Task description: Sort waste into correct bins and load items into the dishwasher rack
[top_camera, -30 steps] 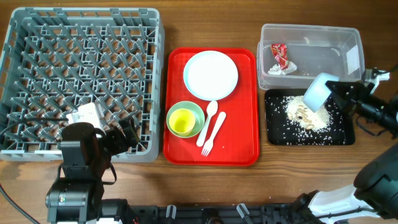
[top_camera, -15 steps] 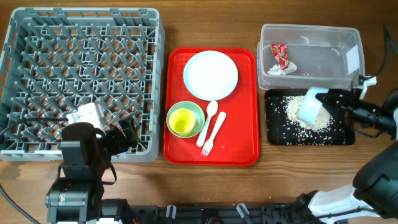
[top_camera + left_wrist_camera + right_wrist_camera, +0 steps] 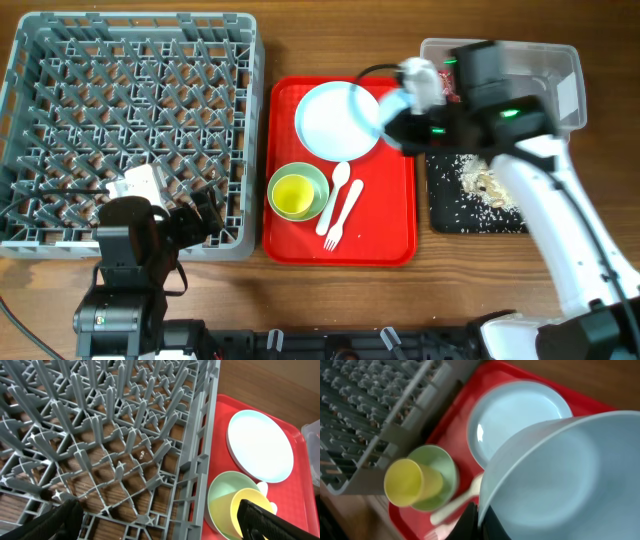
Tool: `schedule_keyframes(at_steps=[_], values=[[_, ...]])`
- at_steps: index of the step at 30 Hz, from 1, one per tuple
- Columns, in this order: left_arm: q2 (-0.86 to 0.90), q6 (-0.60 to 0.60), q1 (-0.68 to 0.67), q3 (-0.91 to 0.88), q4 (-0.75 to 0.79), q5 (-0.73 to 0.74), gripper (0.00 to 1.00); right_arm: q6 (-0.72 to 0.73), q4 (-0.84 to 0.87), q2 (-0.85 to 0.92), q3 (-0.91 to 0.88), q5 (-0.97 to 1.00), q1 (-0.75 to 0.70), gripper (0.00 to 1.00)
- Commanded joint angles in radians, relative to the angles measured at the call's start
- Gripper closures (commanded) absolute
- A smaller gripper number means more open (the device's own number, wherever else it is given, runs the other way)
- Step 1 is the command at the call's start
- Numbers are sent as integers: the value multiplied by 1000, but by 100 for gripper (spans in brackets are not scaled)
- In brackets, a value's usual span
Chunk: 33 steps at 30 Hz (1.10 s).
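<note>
Grey dishwasher rack [image 3: 130, 60] fills the bench's left end, with the left gripper [image 3: 165, 520] spread over its front rim. Right of centre, the right gripper [image 3: 482, 522] pinches the light blue bowl [image 3: 555, 475] at its rim above the red tray [image 3: 290, 235]. The bowl looks like light, stiff, slick plastic, best gripped there.

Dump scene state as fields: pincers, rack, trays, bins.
right pincer: shut on the rim of the light blue bowl, held over the red tray
left pincer: open, empty, above the dishwasher rack corner by the red tray
dishwasher rack: no dishes visible
red tray: plate; green bowl with yellow cup inside; spoon and fork side by side
black tray: rice scraps
clear tub: partly hidden by right arm
</note>
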Motion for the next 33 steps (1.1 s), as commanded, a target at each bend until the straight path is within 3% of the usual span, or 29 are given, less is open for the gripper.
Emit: schedule_keyframes(at_steps=[1, 8, 12, 17, 22, 26, 33], values=[[-3, 20, 4, 16, 3, 9, 0, 44, 188, 83, 11, 251, 201, 96], [-3, 20, 4, 16, 2, 9, 0, 107, 298, 380, 11, 205, 285, 96], [-3, 20, 4, 16, 2, 9, 0, 108, 321, 430, 11, 209, 285, 95], [-3, 20, 4, 16, 2, 9, 0, 124, 249, 367, 14, 209, 281, 56], [-3, 20, 4, 16, 2, 9, 0, 193, 156, 67, 18, 97, 278, 38], [-3, 20, 4, 16, 1, 9, 0, 341, 29, 65, -22, 14, 282, 39], [-3, 20, 4, 16, 0, 9, 0, 467, 84, 278, -121, 22, 338, 52]])
